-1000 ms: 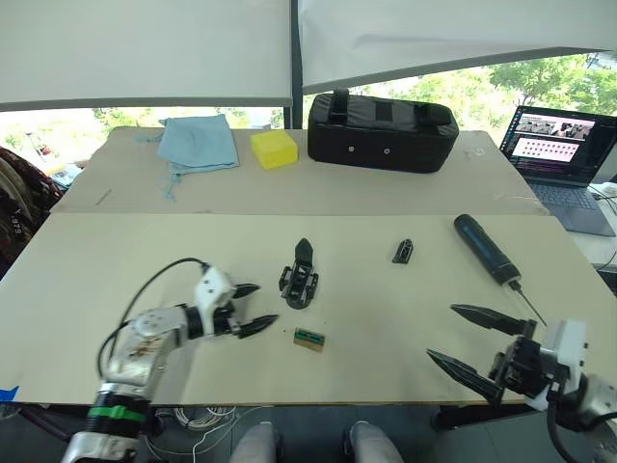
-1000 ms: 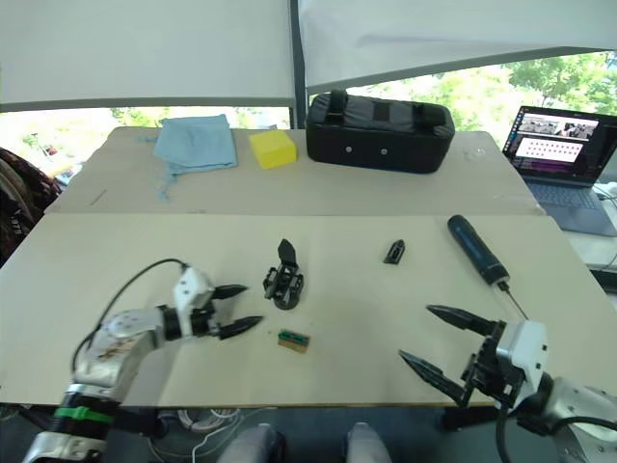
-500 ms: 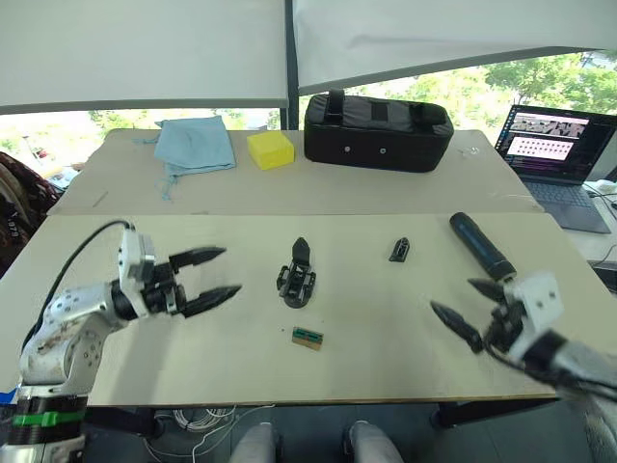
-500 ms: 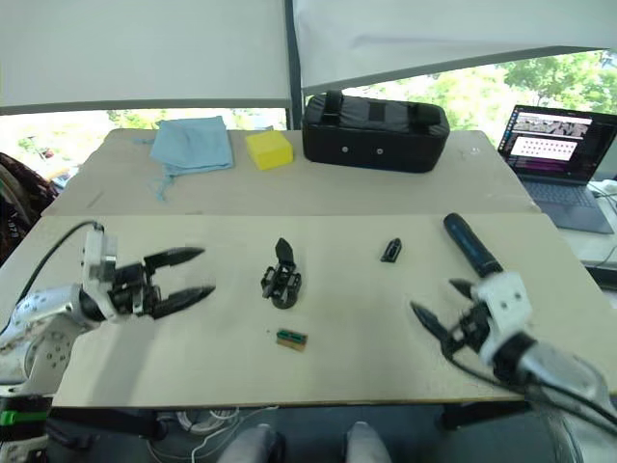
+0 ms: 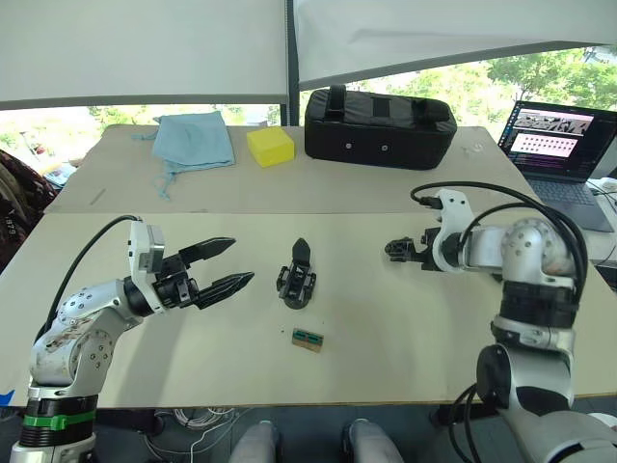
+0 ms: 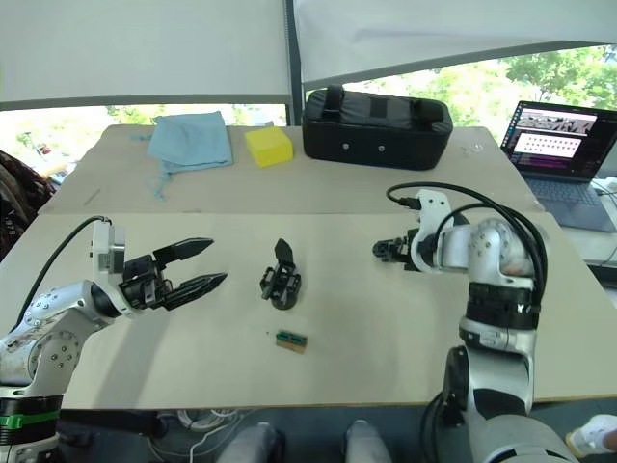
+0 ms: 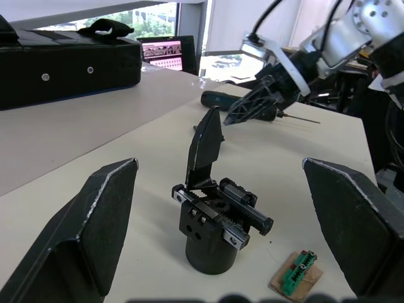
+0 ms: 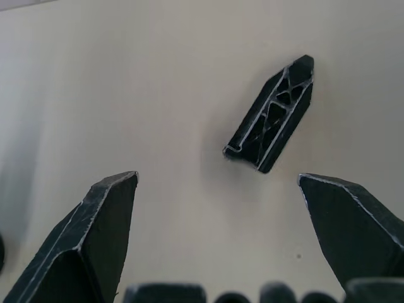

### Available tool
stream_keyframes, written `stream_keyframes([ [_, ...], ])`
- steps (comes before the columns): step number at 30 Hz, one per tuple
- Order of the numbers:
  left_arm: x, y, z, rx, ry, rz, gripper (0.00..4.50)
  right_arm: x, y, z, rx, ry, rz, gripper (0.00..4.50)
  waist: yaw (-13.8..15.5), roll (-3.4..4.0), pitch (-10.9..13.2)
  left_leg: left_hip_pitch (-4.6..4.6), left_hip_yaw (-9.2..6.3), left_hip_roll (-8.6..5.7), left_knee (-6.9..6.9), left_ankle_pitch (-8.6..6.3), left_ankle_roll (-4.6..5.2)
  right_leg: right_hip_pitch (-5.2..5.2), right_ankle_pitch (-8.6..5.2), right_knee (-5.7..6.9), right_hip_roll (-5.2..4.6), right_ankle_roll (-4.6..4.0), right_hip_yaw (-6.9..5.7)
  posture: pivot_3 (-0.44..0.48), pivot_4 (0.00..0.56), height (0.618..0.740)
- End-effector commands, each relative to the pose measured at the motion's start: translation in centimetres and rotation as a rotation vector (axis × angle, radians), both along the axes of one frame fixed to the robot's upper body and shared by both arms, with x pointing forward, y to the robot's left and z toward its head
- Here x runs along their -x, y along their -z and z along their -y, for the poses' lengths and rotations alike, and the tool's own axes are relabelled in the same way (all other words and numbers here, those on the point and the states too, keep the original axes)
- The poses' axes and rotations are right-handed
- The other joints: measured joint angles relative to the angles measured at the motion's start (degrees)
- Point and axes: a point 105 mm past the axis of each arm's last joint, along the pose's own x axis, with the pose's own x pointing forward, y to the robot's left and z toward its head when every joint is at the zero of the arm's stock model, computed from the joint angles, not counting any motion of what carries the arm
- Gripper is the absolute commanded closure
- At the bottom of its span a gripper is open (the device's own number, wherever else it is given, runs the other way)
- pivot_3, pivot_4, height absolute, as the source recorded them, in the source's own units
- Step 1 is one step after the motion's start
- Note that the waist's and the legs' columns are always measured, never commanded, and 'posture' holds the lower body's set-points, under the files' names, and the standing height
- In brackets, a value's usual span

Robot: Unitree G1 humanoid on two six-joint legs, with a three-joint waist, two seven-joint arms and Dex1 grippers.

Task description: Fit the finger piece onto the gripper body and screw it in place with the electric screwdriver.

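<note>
The gripper body [image 5: 297, 278] stands upright mid-table, its one black finger pointing up; it also shows in the left wrist view [image 7: 218, 221]. My left gripper [image 5: 241, 260] hovers open to its left, fingertips aimed at it and a short gap away. The finger piece [image 8: 271, 117] lies flat on the table just ahead of my right gripper [image 8: 216, 178], whose fingers are spread wide on either side of it without touching. In the head view my right gripper [image 5: 393, 251] is right of the gripper body. The electric screwdriver [image 7: 214, 99] lies behind my right gripper.
A small green-and-brown block [image 5: 308, 339] lies in front of the gripper body. On the far table are a black zipped bag [image 5: 380, 118], a yellow block [image 5: 271, 147] and a blue cloth [image 5: 196, 142]. A laptop [image 5: 559, 145] sits far right.
My right arm has swung from the table's front right edge inward and up to the finger piece. My left gripper rose, with hardly any sideways movement.
</note>
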Motion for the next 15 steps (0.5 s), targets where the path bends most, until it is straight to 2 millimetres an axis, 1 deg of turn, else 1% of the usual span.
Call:
stream_keyframes([
  [1, 0.5, -0.6, 0.7, 0.004, 0.012, 0.037, 0.08, -1.6, -0.5, 0.8, -0.02, 0.098, 0.005, 0.0, -0.14, 0.0, 0.0, -0.04, 0.01, -0.02, 0.0, 0.0, 0.0, -0.05, 0.01, 0.03, -0.01, 0.01, 0.01, 0.0, 0.15, 0.74],
  [4, 0.7, -0.4, 0.8, 0.007, 0.016, 0.032, 0.08, -2.5, -0.7, 0.1, -0.042, 0.12, 0.0, 0.0, -0.31, 0.01, 0.0, -0.43, 0.07, -0.05, 0.0, 0.05, 0.0, -0.57, 0.07, 0.15, -0.02, -0.01, 0.08, 0.0, 0.15, 0.74],
  [8, 0.9, -0.2, 0.9, 0.008, 0.017, 0.028, 0.08, -3.4, -0.5, -1.2, -0.047, 0.127, -0.004, 0.0, -0.73, 0.01, -0.01, -0.49, 0.16, -0.01, 0.0, 0.05, 0.0, -0.64, 0.09, 0.15, 0.04, -0.05, 0.08, 0.0, 0.15, 0.74],
  [12, 1.2, 0.1, 1.0, 0.007, 0.02, 0.021, 0.08, -3.8, 0.2, -1.4, -0.032, 0.15, -0.01, 0.0, -1.18, 0.02, -0.01, -0.5, 0.14, 0.02, -0.01, 0.05, 0.0, -0.63, 0.09, 0.13, 0.07, -0.05, 0.07, 0.0, 0.15, 0.74],
  [15, 1.3, 0.1, 1.0, 0.007, 0.02, 0.02, 0.08, -3.5, 1.0, -1.8, -0.025, 0.139, -0.047, 0.0, -1.19, 0.02, -0.01, -0.52, 0.14, 0.01, -0.01, 0.05, 0.0, -0.63, 0.09, 0.12, 0.05, -0.04, 0.07, 0.0, 0.15, 0.74],
])
